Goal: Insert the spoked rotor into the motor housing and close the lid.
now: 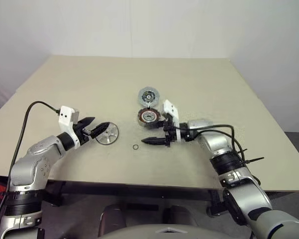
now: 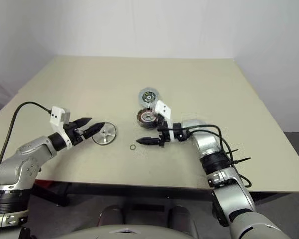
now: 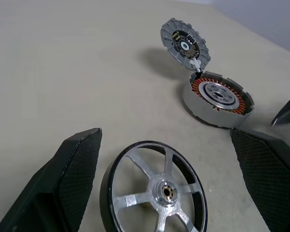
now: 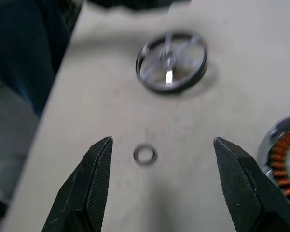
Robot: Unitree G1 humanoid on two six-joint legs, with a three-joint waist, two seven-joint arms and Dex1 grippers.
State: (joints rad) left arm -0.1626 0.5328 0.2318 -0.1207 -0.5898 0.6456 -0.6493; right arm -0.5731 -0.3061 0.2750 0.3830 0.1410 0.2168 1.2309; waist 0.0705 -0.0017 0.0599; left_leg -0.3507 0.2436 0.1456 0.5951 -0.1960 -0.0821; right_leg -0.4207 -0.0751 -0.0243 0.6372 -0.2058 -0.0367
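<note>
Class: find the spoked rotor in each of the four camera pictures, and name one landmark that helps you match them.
Left eye: spoked rotor, left of centre.
Right eye, left of centre.
Left wrist, bottom centre.
Right wrist, top centre.
Shared landmark: motor housing with copper windings.

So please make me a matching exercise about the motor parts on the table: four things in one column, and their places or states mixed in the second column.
Things:
1. spoked rotor
2. motor housing
3. lid
4. thin black ring

Places or states:
A. swung open, standing up behind the windings
B. lies flat between the open fingers of the left hand
C. lies alone on the table near the front edge, by the tips of the right hand
D. copper windings showing, nothing inserted yet

Pairs: 1-B, 2-D, 3-A, 4-C
</note>
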